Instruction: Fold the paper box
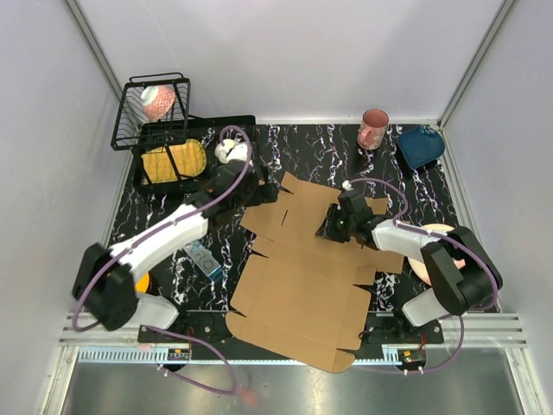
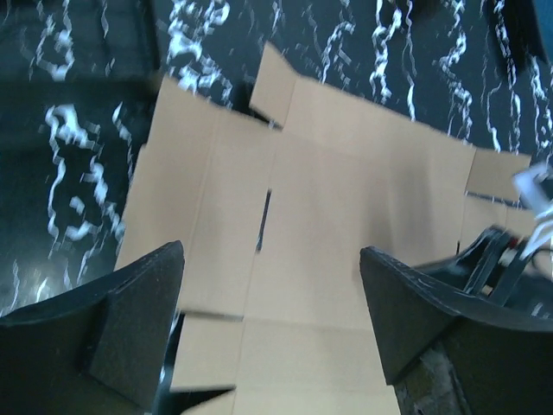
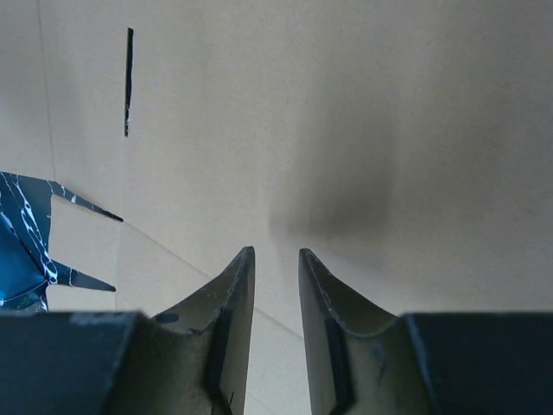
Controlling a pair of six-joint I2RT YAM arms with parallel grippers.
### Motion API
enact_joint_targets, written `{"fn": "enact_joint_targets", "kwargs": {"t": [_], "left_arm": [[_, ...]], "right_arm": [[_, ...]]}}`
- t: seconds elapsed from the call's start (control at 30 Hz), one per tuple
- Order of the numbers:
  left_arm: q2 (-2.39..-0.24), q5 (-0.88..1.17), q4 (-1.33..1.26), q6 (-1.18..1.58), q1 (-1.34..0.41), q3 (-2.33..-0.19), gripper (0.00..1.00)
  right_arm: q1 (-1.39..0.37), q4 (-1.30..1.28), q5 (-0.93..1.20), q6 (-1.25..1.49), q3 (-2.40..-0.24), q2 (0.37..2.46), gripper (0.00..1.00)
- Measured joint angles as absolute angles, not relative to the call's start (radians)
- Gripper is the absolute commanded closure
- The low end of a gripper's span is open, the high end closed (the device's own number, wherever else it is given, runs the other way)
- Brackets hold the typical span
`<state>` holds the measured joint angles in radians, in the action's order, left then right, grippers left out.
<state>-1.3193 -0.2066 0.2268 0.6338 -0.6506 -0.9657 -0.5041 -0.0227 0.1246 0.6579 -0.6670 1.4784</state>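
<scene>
The paper box point(image 1: 298, 285) lies as a flat, unfolded brown cardboard sheet across the middle of the table, flaps spread out. My left gripper point(image 1: 249, 186) hovers over its far left edge. In the left wrist view it point(image 2: 270, 251) stands wide open above the cardboard point(image 2: 346, 199), nothing between its fingers. My right gripper point(image 1: 333, 229) sits low over the sheet's far right part. In the right wrist view it point(image 3: 276, 252) points at the bare cardboard point(image 3: 346, 112), its jaws only a narrow gap apart with nothing in between.
A black wire basket point(image 1: 154, 108) and a black tray point(image 1: 194, 130) with a yellow item stand at the back left. A pink mug point(image 1: 373, 128) and a blue dish point(image 1: 421, 145) are at the back right. A small blue-white packet point(image 1: 204, 258) lies left of the sheet.
</scene>
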Motion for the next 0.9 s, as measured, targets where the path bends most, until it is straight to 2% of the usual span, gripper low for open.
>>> {"fn": "enact_joint_targets", "kwargs": {"t": [0.2,0.37,0.5,0.73,0.9], "left_arm": [[-1.606,-0.138,0.204,0.598,-0.575,-1.219,0.14],[-1.820,-0.076,0.211,0.572,-0.521,-1.402,0.28],[-1.986,-0.054,0.252,0.544,-0.508,-1.559,0.31],[-2.144,-0.051,0.323,0.500,-0.513,-1.677,0.33],[-2.182,-0.052,0.359,0.480,-0.515,-1.688,0.44]], "right_arm": [[-0.502,0.100,0.162,0.700,-0.621,1.539,0.67],[-0.502,0.152,0.168,0.714,-0.596,1.539,0.72],[-0.502,0.154,0.166,0.718,-0.595,1.541,0.73],[-0.502,0.152,0.159,0.719,-0.595,1.541,0.73],[-0.502,0.152,0.159,0.719,-0.595,1.541,0.73]]}}
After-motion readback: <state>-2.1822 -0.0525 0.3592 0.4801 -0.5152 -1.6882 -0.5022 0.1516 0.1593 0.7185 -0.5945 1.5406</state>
